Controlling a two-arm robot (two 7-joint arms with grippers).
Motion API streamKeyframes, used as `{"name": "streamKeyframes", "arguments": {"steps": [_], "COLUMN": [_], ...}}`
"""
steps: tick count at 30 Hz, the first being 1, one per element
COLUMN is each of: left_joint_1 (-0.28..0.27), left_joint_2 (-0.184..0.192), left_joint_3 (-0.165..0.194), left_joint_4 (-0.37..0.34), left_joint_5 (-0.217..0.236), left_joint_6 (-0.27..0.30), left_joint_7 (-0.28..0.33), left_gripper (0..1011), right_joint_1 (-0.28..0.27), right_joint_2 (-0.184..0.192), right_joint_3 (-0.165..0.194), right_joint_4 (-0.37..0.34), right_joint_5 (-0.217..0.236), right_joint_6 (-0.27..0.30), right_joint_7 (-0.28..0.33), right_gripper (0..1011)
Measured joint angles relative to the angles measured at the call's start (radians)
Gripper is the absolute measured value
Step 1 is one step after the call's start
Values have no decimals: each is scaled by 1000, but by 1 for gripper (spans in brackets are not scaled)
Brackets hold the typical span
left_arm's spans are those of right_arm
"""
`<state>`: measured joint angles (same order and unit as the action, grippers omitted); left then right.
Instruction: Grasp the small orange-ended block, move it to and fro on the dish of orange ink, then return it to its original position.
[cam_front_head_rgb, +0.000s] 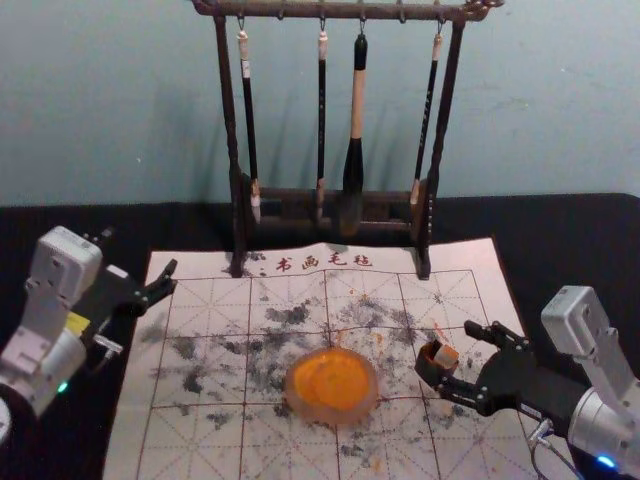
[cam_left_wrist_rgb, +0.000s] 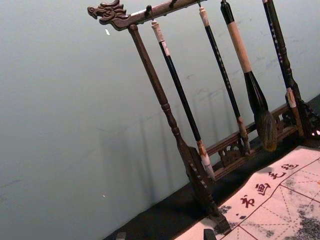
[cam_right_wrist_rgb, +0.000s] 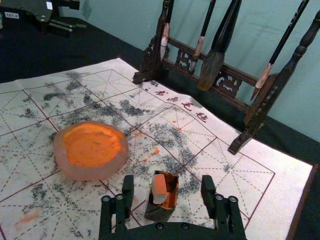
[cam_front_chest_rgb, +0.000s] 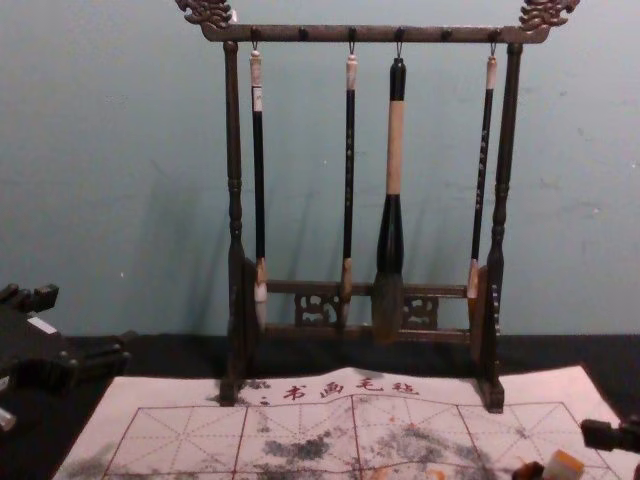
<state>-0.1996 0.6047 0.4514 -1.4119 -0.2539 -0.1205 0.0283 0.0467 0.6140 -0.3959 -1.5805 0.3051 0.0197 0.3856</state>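
Block (cam_right_wrist_rgb: 159, 184) partly hidden in box (cam_right_wrist_rgb: 157, 213)
Its lower end is out of sight; the chest view crops the right end effector (cam_front_head_rgb: 458, 357); writing on a brush handle (cam_front_chest_rgb: 349, 160) is too small to read.

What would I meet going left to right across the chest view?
Left gripper, white-tipped thin brush, second thin brush, thick brush, last thin brush, orange-ended block, right gripper.

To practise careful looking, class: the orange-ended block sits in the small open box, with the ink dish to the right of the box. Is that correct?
The side is wrong: the head view shows the ink dish to the left of the small open box. The orange-ended block does sit in it.
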Motion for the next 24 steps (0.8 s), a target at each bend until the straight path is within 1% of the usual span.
{"name": "streamKeyframes", "arguments": {"steps": [3,4,7,9,10,11,14,15,16,19,20,23,24], "left_joint_1": [0,0,0,0,0,0,0,0,0,0,0,0,0], "left_joint_2": [0,0,0,0,0,0,0,0,0,0,0,0,0], "left_joint_3": [0,0,0,0,0,0,0,0,0,0,0,0,0], "left_joint_4": [0,0,0,0,0,0,0,0,0,0,0,0,0], "left_joint_5": [0,0,0,0,0,0,0,0,0,0,0,0,0], "left_joint_6": [0,0,0,0,0,0,0,0,0,0,0,0,0], "left_joint_7": [0,0,0,0,0,0,0,0,0,0,0,0,0], "left_gripper": [1001,1001,1001,1001,1001,1001,1001,1001,1001,1001,1001,1001,1001], "right_joint_1": [0,0,0,0,0,0,0,0,0,0,0,0,0], "right_joint_2": [0,0,1,1,1,1,1,1,1,1,1,1,1], "right_joint_3": [0,0,-1,-1,-1,-1,-1,-1,-1,-1,-1,-1,-1], "right_joint_4": [0,0,-1,-1,-1,-1,-1,-1,-1,-1,-1,-1,-1], "right_joint_5": [0,0,1,1,1,1,1,2,2,2,2,2,2], "right_joint_6": [0,0,0,0,0,0,0,0,0,0,0,0,0], "right_joint_7": [0,0,0,0,0,0,0,0,0,0,0,0,0], "right_gripper": [744,744,626,593,534,534,403,388,334,262,204,148,113]}}
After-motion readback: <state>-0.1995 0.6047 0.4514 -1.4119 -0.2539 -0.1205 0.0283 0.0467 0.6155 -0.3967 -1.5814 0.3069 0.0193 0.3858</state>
